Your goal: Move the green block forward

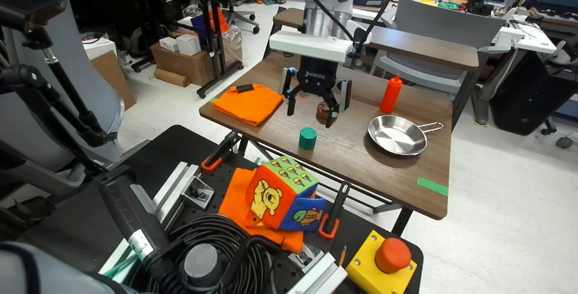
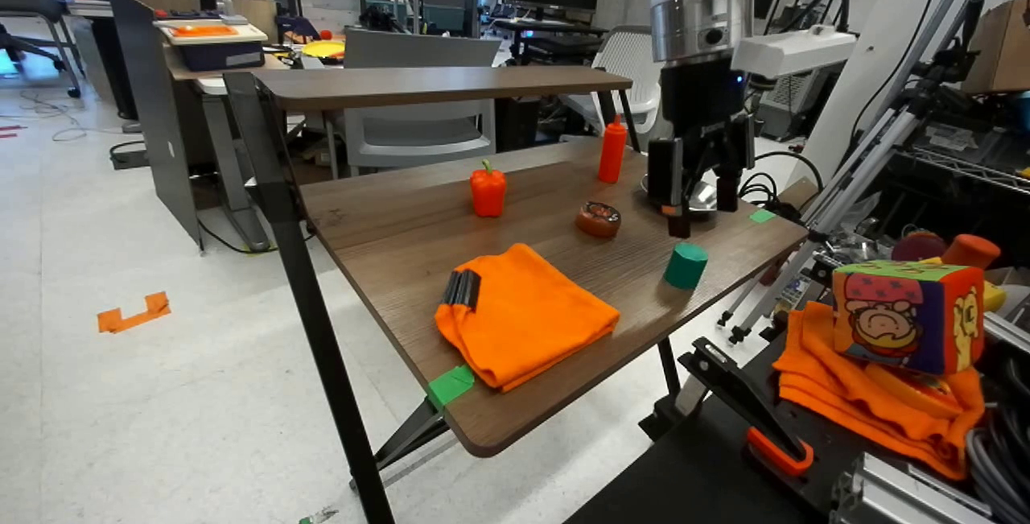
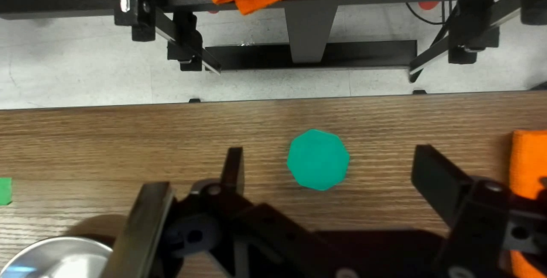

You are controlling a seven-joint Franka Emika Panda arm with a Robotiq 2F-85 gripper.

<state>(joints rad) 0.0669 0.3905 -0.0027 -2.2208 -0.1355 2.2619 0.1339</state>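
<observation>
The green block (image 1: 307, 138) stands upright on the brown table (image 1: 361, 167), close to the long edge facing the black cart. It also shows in an exterior view (image 2: 685, 266) and in the wrist view (image 3: 318, 159), where its eight-sided top is seen from above. My gripper (image 1: 310, 112) is open and empty, with its fingers wide apart, above the table. In an exterior view the fingertips (image 2: 704, 212) are higher than the block's top. In the wrist view the block appears between the two fingertips (image 3: 328, 156), nearer the left one, with no contact visible.
A steel pan (image 1: 397, 135) and a red bottle (image 1: 391, 94) stand on one side of the block. A folded orange cloth (image 2: 531, 319) lies on the other. A round reddish-brown object (image 2: 598, 219) and a red pepper (image 2: 488, 189) are farther back. A raised shelf (image 2: 442, 83) spans behind.
</observation>
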